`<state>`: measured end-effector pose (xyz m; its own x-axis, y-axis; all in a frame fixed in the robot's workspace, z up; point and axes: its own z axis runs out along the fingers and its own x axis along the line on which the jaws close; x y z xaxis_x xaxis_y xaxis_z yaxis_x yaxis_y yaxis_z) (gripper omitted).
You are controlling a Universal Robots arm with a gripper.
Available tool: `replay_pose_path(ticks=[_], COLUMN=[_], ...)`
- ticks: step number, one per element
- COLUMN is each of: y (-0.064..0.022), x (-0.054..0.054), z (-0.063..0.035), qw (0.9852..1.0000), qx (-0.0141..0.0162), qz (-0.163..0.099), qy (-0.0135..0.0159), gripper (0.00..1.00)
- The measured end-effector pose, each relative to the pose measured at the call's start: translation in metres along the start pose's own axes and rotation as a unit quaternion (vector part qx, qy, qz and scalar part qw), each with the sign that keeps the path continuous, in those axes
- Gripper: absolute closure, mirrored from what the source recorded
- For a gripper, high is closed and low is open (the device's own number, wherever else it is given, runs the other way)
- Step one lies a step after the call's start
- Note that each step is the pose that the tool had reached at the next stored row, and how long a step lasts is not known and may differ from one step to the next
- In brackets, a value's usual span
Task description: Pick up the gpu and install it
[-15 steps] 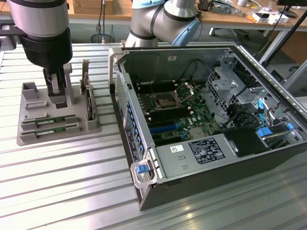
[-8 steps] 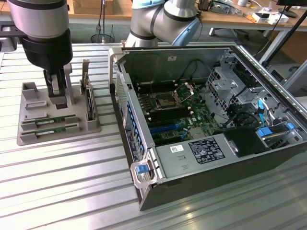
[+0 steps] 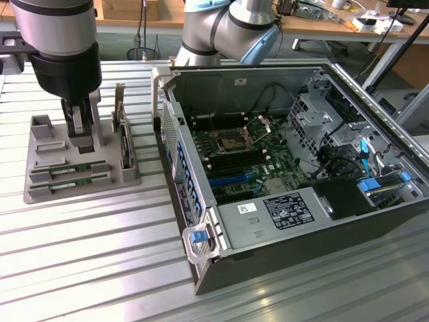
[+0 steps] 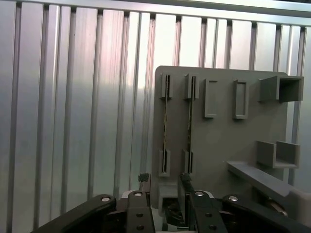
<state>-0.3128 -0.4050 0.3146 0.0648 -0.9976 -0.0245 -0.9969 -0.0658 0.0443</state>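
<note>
1. The arm (image 3: 231,30) reaches in from the far side toward the exterior view's left. Its wrist hangs upright over a grey tray (image 3: 124,178), with the gripper (image 3: 82,137) pointing straight down.
2. The fingers (image 4: 140,204) stand spread, with a low block of the tray between them, and they pinch nothing.
3. A green RAM stick (image 3: 72,168) sits in a tray slot just nearer than the gripper and apart from it. A twin stick (image 3: 72,180) lies just beside it, nearer still.
4. A dark card (image 3: 125,144) stands upright at the tray's right edge.
5. The open case (image 3: 201,268) lies on the exterior view's right. The print on its white label (image 3: 288,211) and on the small sticker (image 3: 247,208) cannot be read.
</note>
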Motion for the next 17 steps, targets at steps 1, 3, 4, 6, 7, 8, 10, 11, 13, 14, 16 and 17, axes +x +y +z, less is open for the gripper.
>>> replay_pose_path(ticks=[1,3,4,6,7,8,10,11,13,14,16,17], y=[0.0,0.0,0.0,-0.0001,-0.0001,-0.0001,-0.0001,-0.0001,-0.0001,-0.0002,-0.0002,-0.0002], x=[0.0,0.0001,0.0001,0.0001,0.0002,0.0002,0.0003,0.0003,0.0003,0.0004,0.0006,0.0006], z=[0.0002,0.001,0.0012,0.0018,0.002,0.0023,0.0028,0.003,0.0036,0.0041,0.0053,0.0056], qw=[1.0,1.0,1.0,1.0,1.0,1.0,1.0,1.0,1.0,1.0,1.0,1.0], qx=[0.0,0.0,0.0,0.0,0.0,0.0,0.0,0.0,0.0,0.0,0.0,0.0], qz=[0.0,0.0,0.0,0.0,0.0,0.0,0.0,0.0,0.0,0.0,0.0,0.0], qy=[0.0,0.0,0.0,0.0,0.0,0.0,0.0,0.0,0.0,0.0,0.0,0.0], gripper=[0.64,0.64,0.64,0.64,0.64,0.64,0.64,0.64,0.64,0.64,0.64,0.64])
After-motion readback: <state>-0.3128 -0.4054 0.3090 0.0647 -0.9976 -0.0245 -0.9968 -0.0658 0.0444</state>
